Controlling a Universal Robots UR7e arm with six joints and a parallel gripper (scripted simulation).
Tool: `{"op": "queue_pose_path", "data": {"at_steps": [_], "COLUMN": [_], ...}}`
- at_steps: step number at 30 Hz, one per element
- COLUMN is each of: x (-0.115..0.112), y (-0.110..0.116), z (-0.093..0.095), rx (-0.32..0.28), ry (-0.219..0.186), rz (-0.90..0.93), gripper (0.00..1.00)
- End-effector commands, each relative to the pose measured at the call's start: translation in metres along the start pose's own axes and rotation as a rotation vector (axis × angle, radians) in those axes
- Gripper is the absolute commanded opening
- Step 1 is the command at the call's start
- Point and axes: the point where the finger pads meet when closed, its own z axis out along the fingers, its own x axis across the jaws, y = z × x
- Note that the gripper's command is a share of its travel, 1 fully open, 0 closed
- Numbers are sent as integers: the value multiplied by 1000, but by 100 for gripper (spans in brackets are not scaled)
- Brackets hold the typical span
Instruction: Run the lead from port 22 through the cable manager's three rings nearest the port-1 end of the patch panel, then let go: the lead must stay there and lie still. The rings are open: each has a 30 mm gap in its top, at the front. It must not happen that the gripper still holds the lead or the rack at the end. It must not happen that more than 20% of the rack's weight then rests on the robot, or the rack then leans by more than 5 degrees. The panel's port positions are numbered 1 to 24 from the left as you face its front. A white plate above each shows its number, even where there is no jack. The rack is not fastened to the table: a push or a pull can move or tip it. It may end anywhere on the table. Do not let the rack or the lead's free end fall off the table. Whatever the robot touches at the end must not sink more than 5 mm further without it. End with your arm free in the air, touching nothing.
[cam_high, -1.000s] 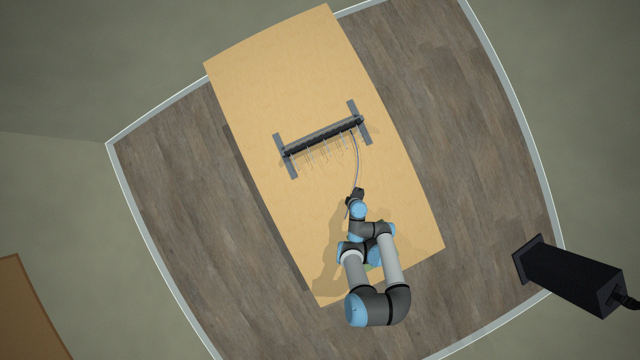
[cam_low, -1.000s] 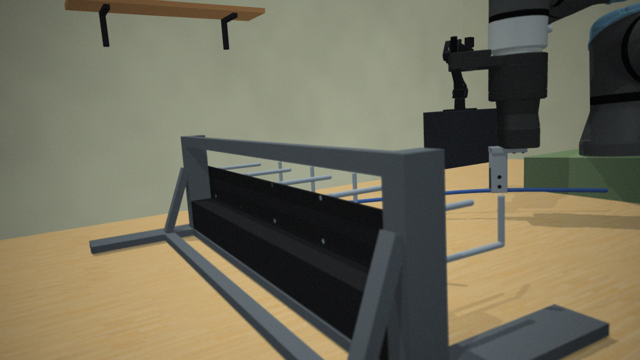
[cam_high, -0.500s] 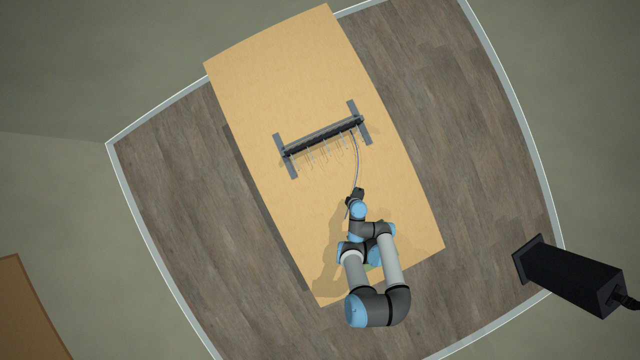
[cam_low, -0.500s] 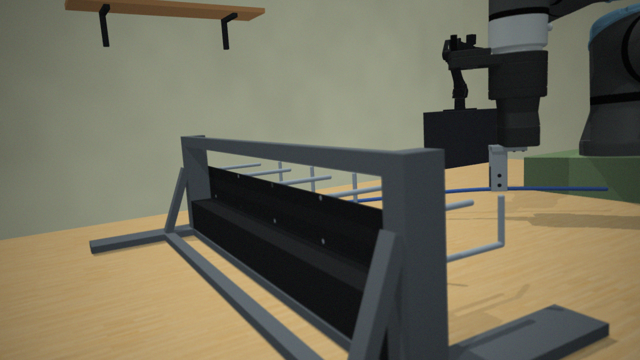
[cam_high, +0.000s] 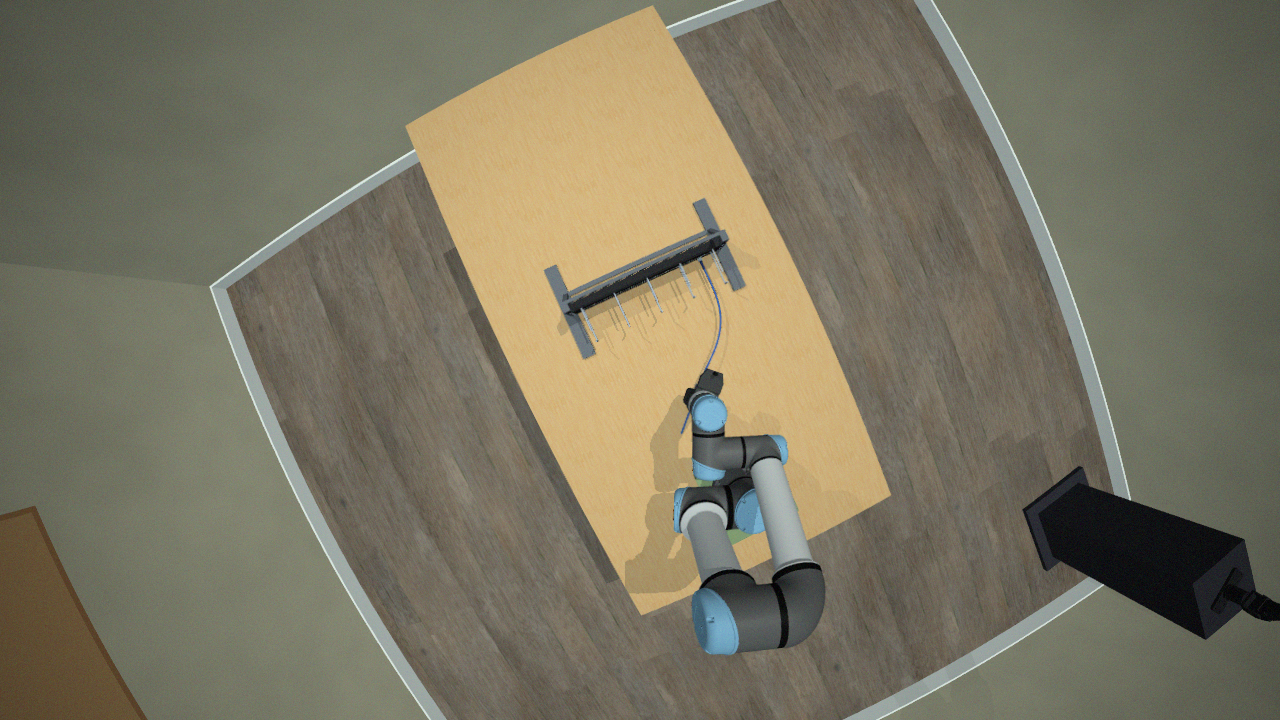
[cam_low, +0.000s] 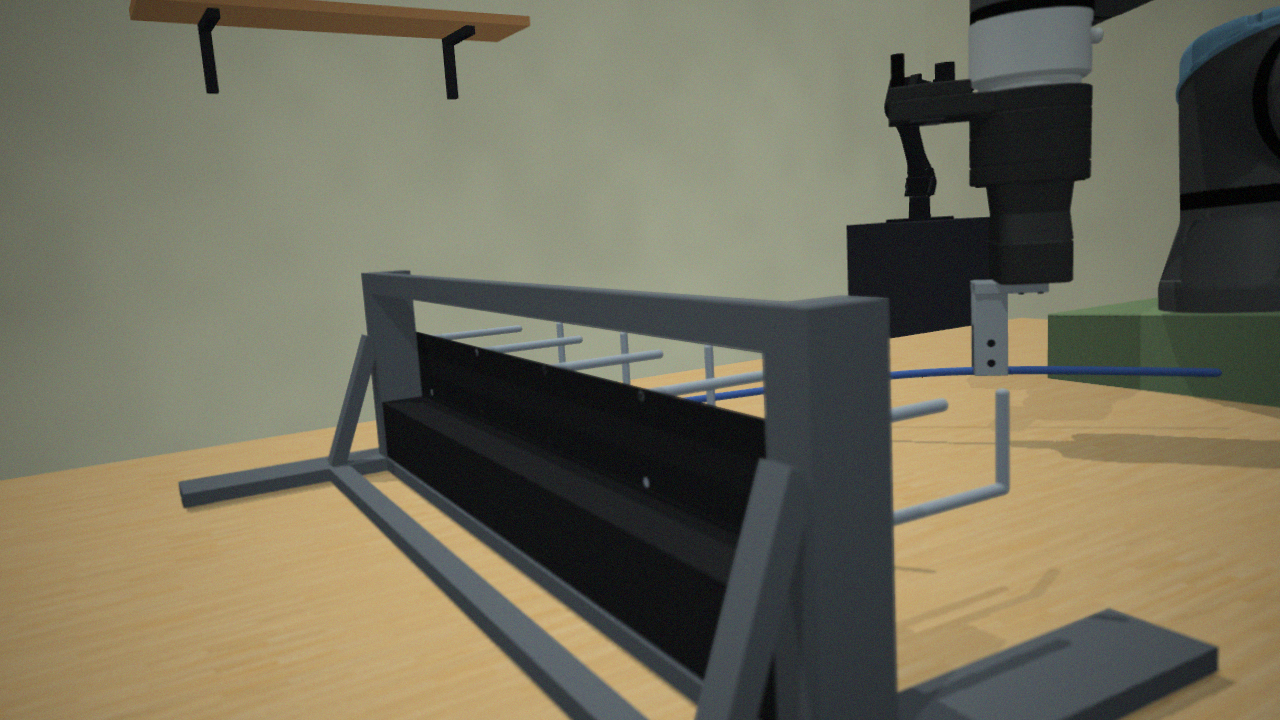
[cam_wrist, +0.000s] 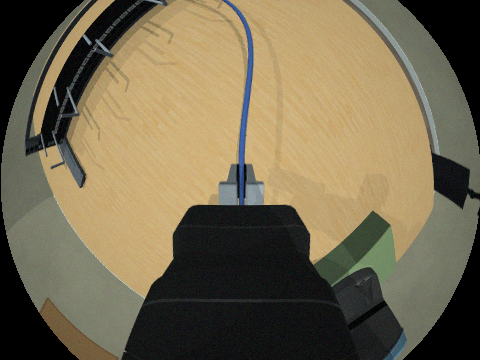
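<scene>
Tool pinching blue lead — above wood-grain table; brown shelf on greenish wall.

No text, label, brand, number or sign can be read anywhere.

top: high overhead, facing down | exterior: low, close behind rack | wrist: above claw, facing down | all share rack

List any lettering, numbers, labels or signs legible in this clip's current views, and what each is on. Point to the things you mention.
None can be read.
The black patch panel (cam_high: 646, 273) (cam_low: 572, 528) (cam_wrist: 75, 75): its port numbers are too small in the top and wrist views; the exterior view shows its back.
</scene>
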Motion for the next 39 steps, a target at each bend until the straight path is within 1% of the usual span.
{"op": "queue_pose_path", "data": {"at_steps": [1,7,9,24,26,33,39], "x": [-23,-64,-64,-198,-198,-246,-273], "y": [-6,-17,-17,-54,-54,-67,-75], "z": [-10,-26,-26,-81,-81,-101,-112], "rx": [2,2,2,2,2,2,2], "ry": [-1,-1,-1,-1,-1,-2,-2], "rz": [62,176,176,550,550,685,760], "gripper": [0,0,0,0,0,0,0]}}
